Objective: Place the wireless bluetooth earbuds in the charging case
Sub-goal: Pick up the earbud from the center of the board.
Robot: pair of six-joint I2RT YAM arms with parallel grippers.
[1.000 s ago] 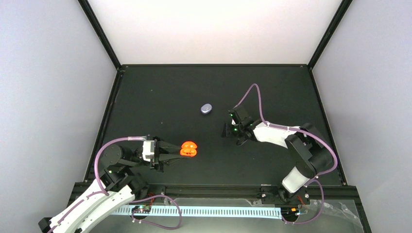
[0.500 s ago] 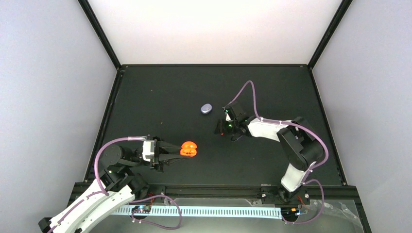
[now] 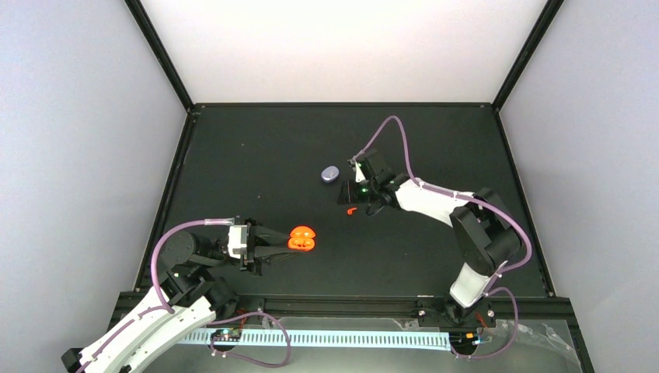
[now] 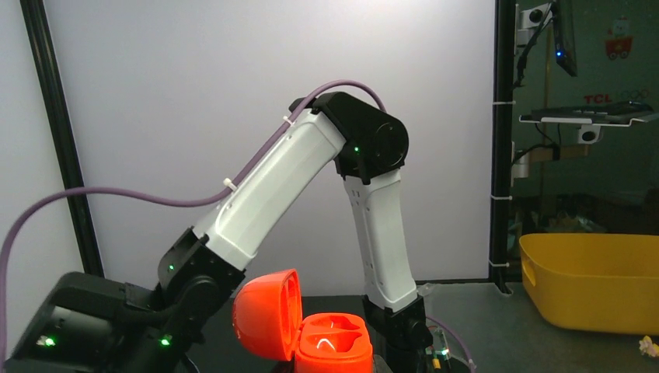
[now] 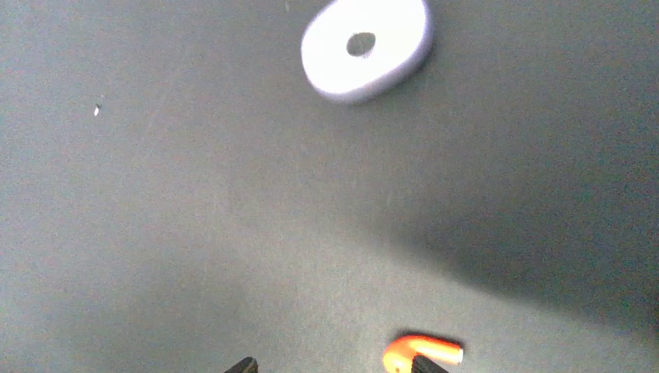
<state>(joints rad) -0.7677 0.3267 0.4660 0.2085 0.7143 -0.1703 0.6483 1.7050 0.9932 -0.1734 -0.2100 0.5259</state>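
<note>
**Dark tabletop [image 3: 256,148], one earbud [image 3: 352,210] lying loose**

Black matting fills the floor of the white-walled booth. At lower left of the overhead view, the left claw [image 3: 281,244] is clamped tight on the orange charging case [image 3: 301,238]. Its lid stands open, and I cannot tell what sits inside. Near the middle, a pale lavender case [image 3: 329,173] lies closed on the tabletop. Just right of it, the right claw [image 3: 346,198] hangs with its jaws apart, holding nothing. The red-orange earbud rests on the tabletop just beside one fingertip [image 5: 423,364].
</note>
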